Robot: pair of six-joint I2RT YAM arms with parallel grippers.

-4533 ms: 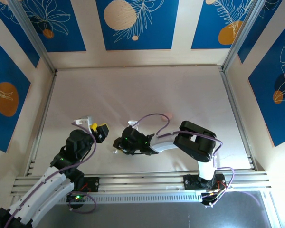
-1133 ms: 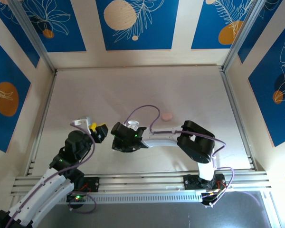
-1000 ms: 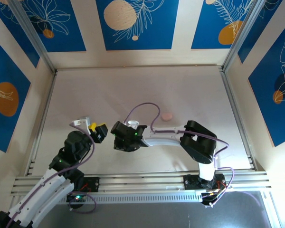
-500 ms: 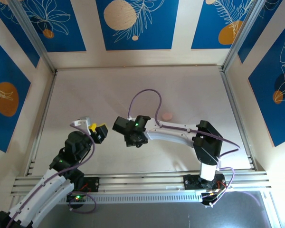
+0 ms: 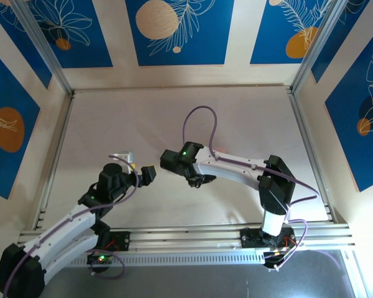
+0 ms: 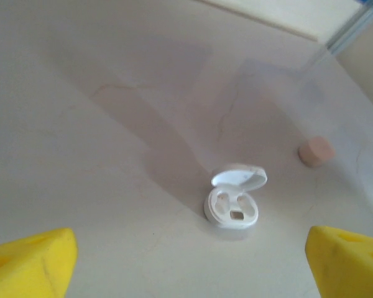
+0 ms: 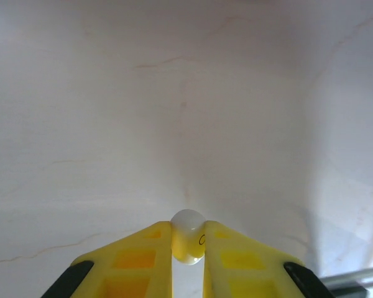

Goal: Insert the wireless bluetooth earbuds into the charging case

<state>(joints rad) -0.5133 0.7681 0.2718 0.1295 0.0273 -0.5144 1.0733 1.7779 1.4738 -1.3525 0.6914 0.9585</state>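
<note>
Nearest the bases, the left gripper stands spread wide and holds nothing, its yellow fingers cut off at the bottom corners of the wrist view. The right gripper is clenched on a small white rounded plastic earbud, whose lower half shows between the pads. Ahead of the left gripper the white pebble-shaped charging case lies with lid raised, bare pale tabletop on every side; farther right sits a small pale pink flat-topped disc, apart from it, and the far metal rail is a blur.
</note>
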